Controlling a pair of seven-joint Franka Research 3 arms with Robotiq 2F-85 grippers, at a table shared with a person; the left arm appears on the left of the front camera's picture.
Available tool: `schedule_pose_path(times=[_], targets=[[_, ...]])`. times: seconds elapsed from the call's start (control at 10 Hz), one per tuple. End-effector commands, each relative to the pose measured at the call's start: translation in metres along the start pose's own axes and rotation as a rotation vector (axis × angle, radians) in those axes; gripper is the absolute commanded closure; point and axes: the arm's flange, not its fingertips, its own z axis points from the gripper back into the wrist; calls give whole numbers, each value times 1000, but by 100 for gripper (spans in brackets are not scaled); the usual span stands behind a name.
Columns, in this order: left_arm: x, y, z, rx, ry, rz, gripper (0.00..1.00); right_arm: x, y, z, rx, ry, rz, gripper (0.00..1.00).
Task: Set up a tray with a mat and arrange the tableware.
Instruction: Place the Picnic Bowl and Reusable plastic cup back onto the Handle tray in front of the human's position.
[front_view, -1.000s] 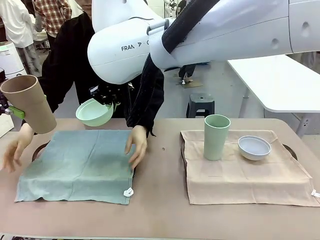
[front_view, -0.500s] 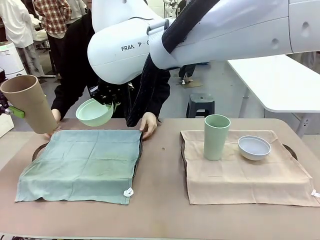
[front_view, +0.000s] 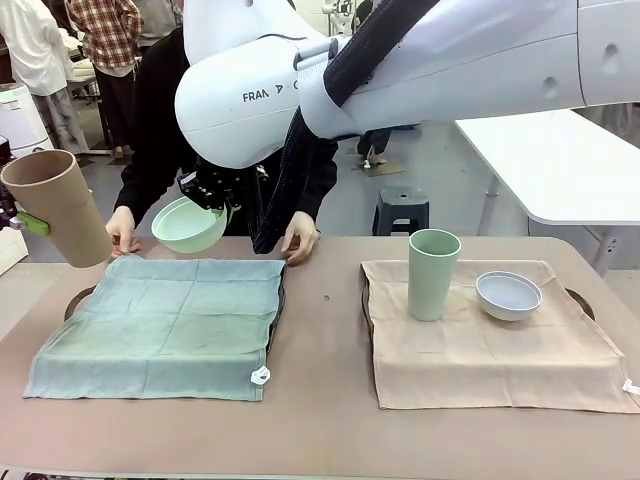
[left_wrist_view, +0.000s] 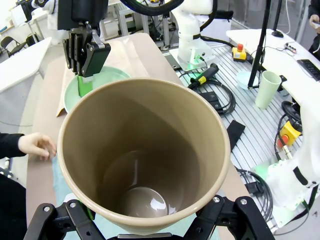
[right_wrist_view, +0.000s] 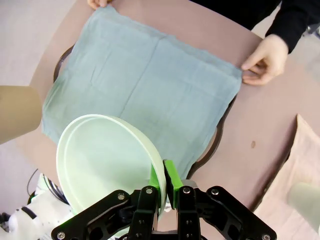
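At the far left my left gripper (front_view: 30, 225) is shut around the tan cup (front_view: 55, 205), holding it tilted above the table. The cup's open mouth (left_wrist_view: 145, 150) faces the left wrist camera. My right gripper (front_view: 210, 190) pinches the rim of the mint green bowl (front_view: 188, 225) in the air over the far edge of the blue-green mat (front_view: 160, 325). That mat covers a dark tray (front_view: 78, 298). The right wrist view has the bowl (right_wrist_view: 105, 160) between the pads of my right gripper (right_wrist_view: 162, 182), above the mat (right_wrist_view: 145, 95).
A person's hands (front_view: 122, 232) (front_view: 300, 240) hold the mat's two far corners. To the right a beige mat (front_view: 490, 340) on a second tray (front_view: 578, 300) carries a sage green cup (front_view: 432, 273) and a pale bowl (front_view: 508, 295).
The person's hands left the mat's surface and went to its far corners; the mat now lies flatter and squarer. Both arms stayed still with their loads.
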Motion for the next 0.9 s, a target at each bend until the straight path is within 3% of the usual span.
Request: schedule_pose_path(times=[0.0, 0.4, 0.5, 0.6, 0.8], targets=[[3, 1, 3, 1, 6, -15, 100, 0, 2, 1, 1, -2, 5, 100], [3, 1, 3, 1, 6, -15, 100, 0, 2, 1, 1, -2, 5, 100], [3, 1, 3, 1, 6, -15, 100, 0, 0, 0, 0, 0, 0, 94], [0, 0, 0, 0, 0, 0, 12, 2, -9, -13, -2, 18, -15, 94], [-12, 11, -11, -23, -24, -7, 12, 1, -23, -29, 0, 40, -18, 94]])
